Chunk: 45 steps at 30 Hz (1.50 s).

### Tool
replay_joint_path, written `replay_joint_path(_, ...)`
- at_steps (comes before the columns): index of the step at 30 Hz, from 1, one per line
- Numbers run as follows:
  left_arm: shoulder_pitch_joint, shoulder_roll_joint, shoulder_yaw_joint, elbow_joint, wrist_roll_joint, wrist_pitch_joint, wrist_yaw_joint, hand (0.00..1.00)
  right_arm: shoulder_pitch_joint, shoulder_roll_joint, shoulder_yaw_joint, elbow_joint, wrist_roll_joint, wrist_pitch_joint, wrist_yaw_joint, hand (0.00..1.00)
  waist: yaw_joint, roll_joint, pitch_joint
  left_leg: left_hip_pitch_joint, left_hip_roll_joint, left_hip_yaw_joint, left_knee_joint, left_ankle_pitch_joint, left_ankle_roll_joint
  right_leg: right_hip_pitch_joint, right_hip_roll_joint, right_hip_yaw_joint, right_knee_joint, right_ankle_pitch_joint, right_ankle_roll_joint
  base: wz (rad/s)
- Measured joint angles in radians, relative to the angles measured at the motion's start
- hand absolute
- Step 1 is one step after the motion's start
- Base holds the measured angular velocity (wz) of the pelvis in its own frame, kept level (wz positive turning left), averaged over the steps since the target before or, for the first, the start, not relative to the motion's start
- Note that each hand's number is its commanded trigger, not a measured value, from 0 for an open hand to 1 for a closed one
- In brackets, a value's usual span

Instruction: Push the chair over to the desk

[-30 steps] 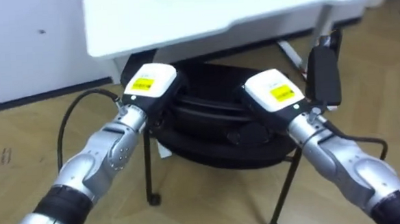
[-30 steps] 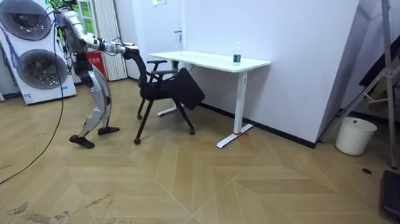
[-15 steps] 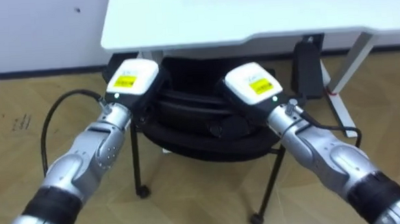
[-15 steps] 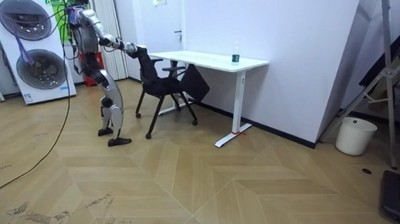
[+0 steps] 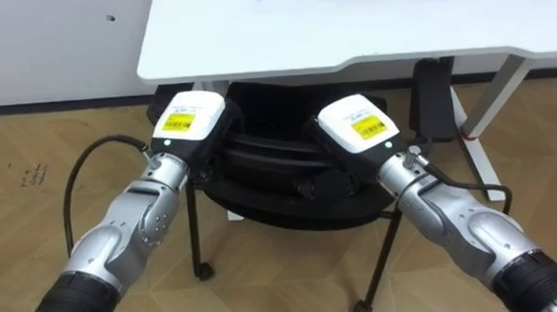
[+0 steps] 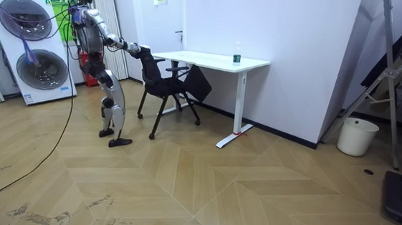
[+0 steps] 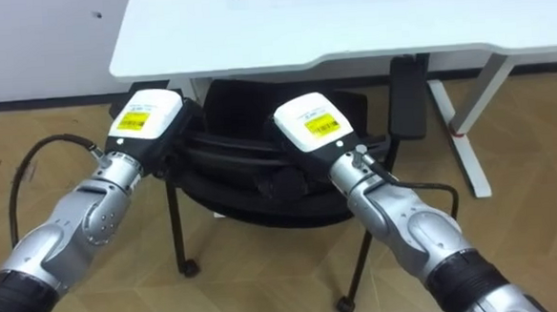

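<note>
A black chair (image 5: pixel 280 189) on thin legs with casters stands with its seat partly under the white desk (image 5: pixel 348 28). My left hand (image 5: pixel 189 124) and my right hand (image 5: pixel 355 125) both rest on the top of the chair's back, backs of the hands toward the camera. Their fingers reach over the chair's rim and are hidden. In the room view I stand behind the chair (image 6: pixel 166 86) at the end of the desk (image 6: pixel 211 58) on the room view's left, with both arms stretched forward.
A black armrest of the chair is beside the desk's white leg (image 5: pixel 499 78). A small bottle (image 6: pixel 238 55) stands on the desk. Stacked washing machines (image 6: pixel 34 46) are behind me, and a white bucket (image 6: pixel 352 136) stands far to the room view's right.
I have stepped forward and the chair has rolled toward the desk and partly under it. Both hands have stayed on the chair's back.
</note>
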<state>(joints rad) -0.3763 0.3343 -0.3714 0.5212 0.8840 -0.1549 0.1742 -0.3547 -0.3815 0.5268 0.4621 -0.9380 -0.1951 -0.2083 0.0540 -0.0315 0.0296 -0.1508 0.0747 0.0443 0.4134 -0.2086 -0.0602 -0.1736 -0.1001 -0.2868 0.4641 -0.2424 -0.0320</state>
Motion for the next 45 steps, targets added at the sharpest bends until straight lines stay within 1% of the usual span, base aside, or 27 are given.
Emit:
replay_joint_path(1,0.007,-0.005,-0.001,0.0,0.007,0.003,-0.002,1.0,0.012,0.002,-0.003,-0.003,-0.006,0.001,0.0,1.0,0.005,0.0,-0.0002,0.011,0.006,0.018,0.0,0.0,0.0,0.011,0.003,0.001,-0.004,-0.004,0.0,0.0)
replay_joint_path(2,0.014,-0.007,-0.001,-0.001,0.009,0.004,0.0,1.0,0.017,0.004,-0.003,-0.002,-0.008,0.001,0.0,1.0,0.006,0.0,-0.0001,0.019,0.008,0.026,0.0,0.0,0.0,0.02,0.005,0.0,-0.009,-0.005,0.0,-0.04)
replay_joint_path(3,0.028,-0.01,-0.001,-0.003,0.015,0.004,0.0,1.0,0.031,0.007,-0.003,-0.003,-0.01,0.001,0.0,1.0,0.01,0.001,-0.0013,0.036,0.016,0.047,0.0,0.0,0.0,0.037,0.011,0.002,-0.019,-0.007,-0.001,-0.1)
replay_joint_path(4,0.043,-0.008,0.0,-0.014,0.017,0.005,0.0,1.0,0.039,0.009,-0.002,-0.004,-0.012,0.0,0.001,1.0,0.016,-0.002,-0.0029,0.046,0.019,0.059,0.0,0.0,0.0,0.042,0.013,0.008,-0.019,-0.011,-0.003,-0.11)
replay_joint_path(7,0.054,-0.01,0.002,-0.015,0.014,0.006,0.004,1.0,0.042,0.016,-0.002,-0.004,-0.014,-0.001,0.003,1.0,0.02,0.001,-0.003,0.063,0.025,0.074,-0.007,0.0,0.0,0.05,0.017,0.014,-0.017,-0.015,-0.008,-0.09)
replay_joint_path(8,0.058,-0.01,0.003,-0.015,0.014,0.006,0.007,1.0,0.043,0.016,-0.002,-0.004,-0.017,-0.001,0.004,1.0,0.026,0.001,-0.0031,0.068,0.026,0.082,-0.009,0.0,0.0,0.051,0.019,0.02,-0.018,-0.015,-0.009,-0.26)
replay_joint_path(9,0.067,-0.012,0.007,-0.018,0.014,0.006,0.011,1.0,0.044,0.02,-0.002,-0.004,-0.021,-0.001,0.007,1.0,0.037,0.002,-0.0038,0.082,0.03,0.097,-0.021,0.0,0.0,0.051,0.025,0.036,-0.019,-0.014,-0.011,-0.28)
replay_joint_path(11,0.08,-0.008,0.013,-0.032,0.015,0.009,0.01,1.0,0.044,0.023,-0.003,-0.009,-0.032,0.0,0.014,1.0,0.037,0.007,-0.0071,0.086,0.035,0.097,-0.031,0.0,0.0,0.053,0.033,0.038,-0.033,-0.007,-0.015,-0.15)
replay_joint_path(13,0.098,-0.008,0.017,-0.052,0.015,0.024,0.011,1.0,0.044,0.025,-0.003,-0.015,-0.041,0.0,0.022,1.0,0.037,0.01,-0.0092,0.096,0.035,0.1,-0.047,0.0,-0.001,0.054,0.035,0.041,-0.034,-0.005,-0.016,-0.08)
replay_joint_path(18,0.125,-0.009,0.02,-0.054,0.014,0.022,0.028,1.0,0.052,0.032,-0.003,-0.014,-0.049,-0.002,0.034,1.0,0.04,0.014,-0.0113,0.133,0.031,0.118,-0.078,0.002,-0.005,0.067,0.038,0.065,-0.036,-0.003,-0.016,-0.12)
replay_joint_path(22,0.144,-0.013,0.019,-0.057,0.017,0.019,0.031,1.0,0.067,0.03,-0.004,-0.014,-0.049,-0.011,0.034,1.0,0.036,0.015,-0.0131,0.165,0.024,0.117,-0.108,0.003,-0.005,0.09,0.037,0.072,-0.048,-0.002,-0.008,-0.02)
replay_joint_path(26,0.146,-0.018,0.017,-0.061,0.017,0.018,0.03,1.0,0.078,0.025,-0.014,-0.024,-0.057,-0.013,0.032,1.0,0.035,0.016,-0.014,0.169,0.014,0.116,-0.117,0.003,-0.005,0.087,0.03,0.077,-0.05,0.002,0.0,-0.02)
replay_joint_path(27,0.149,-0.016,0.017,-0.063,0.017,0.018,0.03,0.89,0.08,0.025,-0.015,-0.025,-0.058,-0.013,0.033,1.0,0.036,0.015,-0.0146,0.173,0.012,0.117,-0.124,0.003,-0.005,0.087,0.03,0.081,-0.051,0.003,0.001,-0.07)
replay_joint_path(28,0.153,-0.015,0.017,-0.068,0.018,0.018,0.03,0.82,0.081,0.025,-0.015,-0.027,-0.059,-0.013,0.034,1.0,0.036,0.014,-0.0149,0.175,0.011,0.117,-0.126,0.003,-0.005,0.087,0.03,0.084,-0.051,0.004,0.003,-0.07)
replay_joint_path(29,0.154,-0.015,0.017,-0.069,0.019,0.018,0.03,0.56,0.082,0.025,-0.015,-0.029,-0.059,-0.013,0.035,0.84,0.036,0.014,-0.015,0.176,0.01,0.116,-0.126,0.003,-0.005,0.087,0.029,0.085,-0.052,0.004,0.003,-0.05)
replay_joint_path(30,0.156,-0.014,0.017,-0.072,0.02,0.018,0.03,0.14,0.083,0.025,-0.016,-0.031,-0.061,-0.013,0.036,0.6,0.036,0.014,-0.0151,0.176,0.009,0.115,-0.127,0.003,-0.005,0.087,0.029,0.086,-0.053,0.004,0.004,0.0)
replay_joint_path(31,0.158,-0.014,0.017,-0.074,0.02,0.018,0.03,0.0,0.086,0.025,-0.018,-0.034,-0.062,-0.013,0.035,0.14,0.036,0.014,-0.0152,0.177,0.009,0.114,-0.127,0.003,-0.005,0.088,0.029,0.087,-0.053,0.005,0.004,0.0)
replay_joint_path(32,0.159,-0.014,0.017,-0.076,0.02,0.018,0.03,0.0,0.088,0.025,-0.019,-0.036,-0.062,-0.012,0.035,0.0,0.036,0.014,-0.0152,0.177,0.009,0.114,-0.127,0.003,-0.005,0.088,0.029,0.087,-0.053,0.005,0.004,0.0)
replay_joint_path(33,0.16,-0.014,0.017,-0.078,0.02,0.02,0.029,0.0,0.093,0.025,-0.02,-0.042,-0.063,-0.007,0.035,0.0,0.036,0.014,-0.0153,0.177,0.009,0.114,-0.128,0.003,-0.005,0.088,0.029,0.087,-0.054,0.005,0.004,0.0)
replay_joint_path(35,0.164,-0.016,0.018,-0.083,0.02,0.025,0.026,0.0,0.102,0.03,-0.023,-0.05,-0.062,0.004,0.038,0.0,0.036,0.014,-0.0196,0.179,0.008,0.113,-0.13,0.003,-0.005,0.088,0.03,0.089,-0.055,0.005,0.005,0.0)
replay_joint_path(36,0.166,-0.022,0.022,-0.083,0.012,0.031,0.018,0.0,0.108,0.038,-0.036,-0.052,-0.059,0.009,0.042,0.0,0.035,0.013,-0.0228,0.181,0.008,0.113,-0.131,0.003,-0.005,0.091,0.03,0.09,-0.057,0.006,0.006,-0.03)
replay_joint_path(37,0.166,-0.035,0.033,-0.081,0.012,0.042,0.005,0.0,0.113,0.043,-0.048,-0.053,-0.045,0.013,0.048,0.0,0.031,0.013,-0.0254,0.183,0.008,0.113,-0.131,0.003,-0.005,0.094,0.031,0.09,-0.06,0.009,0.007,-0.04)
replay_joint_path(39,0.166,-0.05,0.045,-0.08,0.013,0.061,-0.009,0.0,0.123,0.051,-0.069,-0.054,-0.011,0.014,0.054,0.0,0.03,0.013,-0.0253,0.192,0.008,0.113,-0.133,0.004,-0.004,0.103,0.033,0.093,-0.068,0.013,0.009,-0.09)
replay_joint_path(40,0.166,-0.051,0.046,-0.08,0.013,0.069,-0.012,0.0,0.127,0.06,-0.082,-0.054,0.013,0.02,0.06,0.0,0.026,0.011,-0.0258,0.199,0.006,0.111,-0.142,0.004,-0.004,0.103,0.033,0.098,-0.069,0.015,0.01,-0.11)
replay_joint_path(45,0.166,-0.054,0.055,-0.082,0.013,0.077,-0.017,0.0,0.14,0.066,-0.11,-0.054,0.053,0.023,0.073,0.0,0.02,0.01,-0.0249,0.2,0.001,0.107,-0.157,0.008,0.005,0.1,0.038,0.111,-0.088,0.036,0.015,-0.09)
